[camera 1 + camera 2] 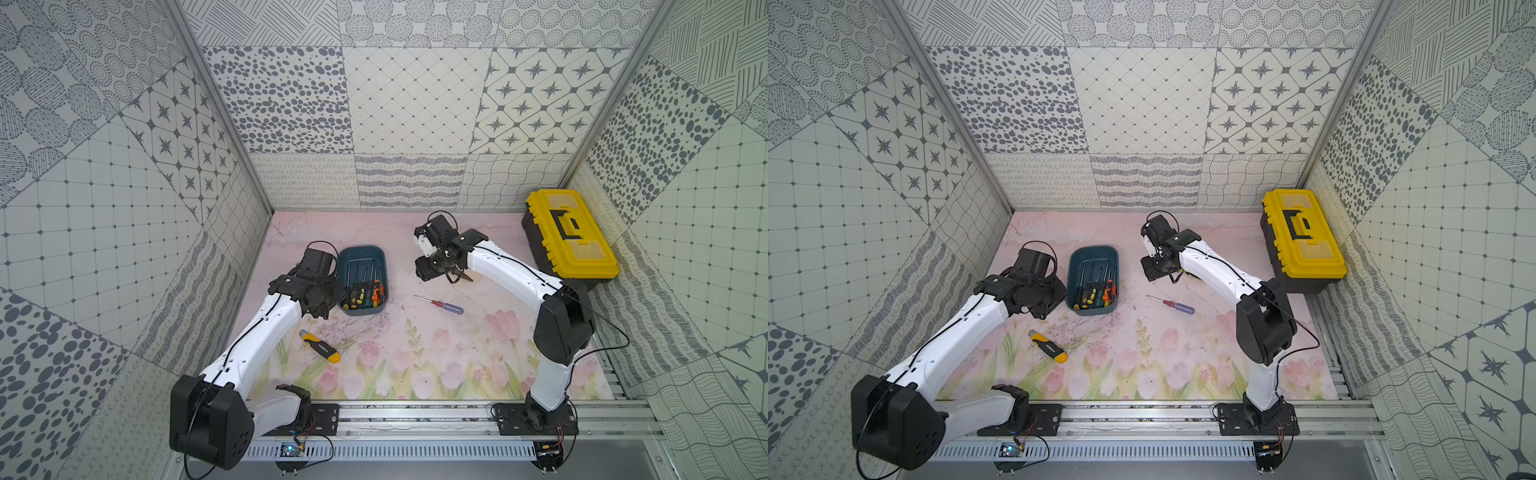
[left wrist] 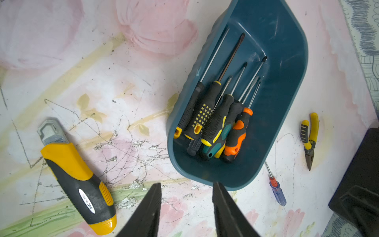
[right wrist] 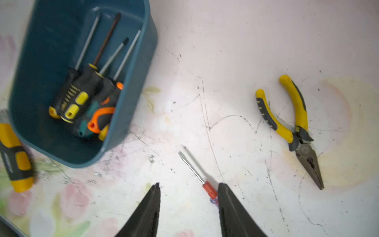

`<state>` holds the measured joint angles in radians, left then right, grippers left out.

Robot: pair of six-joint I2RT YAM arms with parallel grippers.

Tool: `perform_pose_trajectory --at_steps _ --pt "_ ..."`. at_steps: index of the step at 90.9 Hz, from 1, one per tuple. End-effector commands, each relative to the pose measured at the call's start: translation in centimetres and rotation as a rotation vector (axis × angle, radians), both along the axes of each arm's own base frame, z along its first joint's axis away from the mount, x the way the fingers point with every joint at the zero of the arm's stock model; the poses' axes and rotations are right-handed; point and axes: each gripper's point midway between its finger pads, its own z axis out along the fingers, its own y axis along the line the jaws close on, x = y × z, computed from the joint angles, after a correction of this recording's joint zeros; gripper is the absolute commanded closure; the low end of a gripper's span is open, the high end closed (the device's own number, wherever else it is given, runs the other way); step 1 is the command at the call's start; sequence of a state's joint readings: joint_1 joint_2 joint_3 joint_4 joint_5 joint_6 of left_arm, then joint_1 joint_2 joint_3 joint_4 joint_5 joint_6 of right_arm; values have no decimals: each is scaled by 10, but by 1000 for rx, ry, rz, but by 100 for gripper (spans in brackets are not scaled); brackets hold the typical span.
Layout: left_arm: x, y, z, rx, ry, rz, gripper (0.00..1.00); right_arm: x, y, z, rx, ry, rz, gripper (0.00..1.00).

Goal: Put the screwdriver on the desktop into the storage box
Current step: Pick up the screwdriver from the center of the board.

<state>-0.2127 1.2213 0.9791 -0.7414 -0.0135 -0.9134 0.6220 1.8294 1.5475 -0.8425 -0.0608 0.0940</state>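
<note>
Seemingly loose, screwdriver (image 3: pixel 209 189), pliers; pliers (image 3: pixel 298 134) clear wrist-side only

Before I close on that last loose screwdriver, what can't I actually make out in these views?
Right wrist view: the purple-handled, red-collared screwdriver has its handle hidden behind a finger of the right gripper.
Both top views: the yellow-handled pliers lie mostly hidden under the right wrist.
Right wrist view: the yellow-and-black utility knife is blurred and cut off by the edge.
</note>
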Motion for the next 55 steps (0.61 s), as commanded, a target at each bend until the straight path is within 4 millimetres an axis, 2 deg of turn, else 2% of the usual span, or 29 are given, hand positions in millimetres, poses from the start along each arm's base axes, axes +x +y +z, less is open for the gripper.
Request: perform_pose_trajectory --at_steps 1,14,23,38,55 --pt "1 -5 -3 -30 -2 -19 54 -18 7 -18 -23 -35 239 51" --pt "0 -6 -4 -42 1 -10 54 -34 -16 -53 -143 28 297 50" --pt "-2 -6 -6 -51 -4 2 54 -40 -29 -71 -208 51 309 49" --pt "-5 -6 -8 -61 -3 19 54 -37 -44 -88 -304 56 304 49" --pt "-8 -5 -7 -68 -7 30 54 -30 -50 -95 -360 43 314 49"
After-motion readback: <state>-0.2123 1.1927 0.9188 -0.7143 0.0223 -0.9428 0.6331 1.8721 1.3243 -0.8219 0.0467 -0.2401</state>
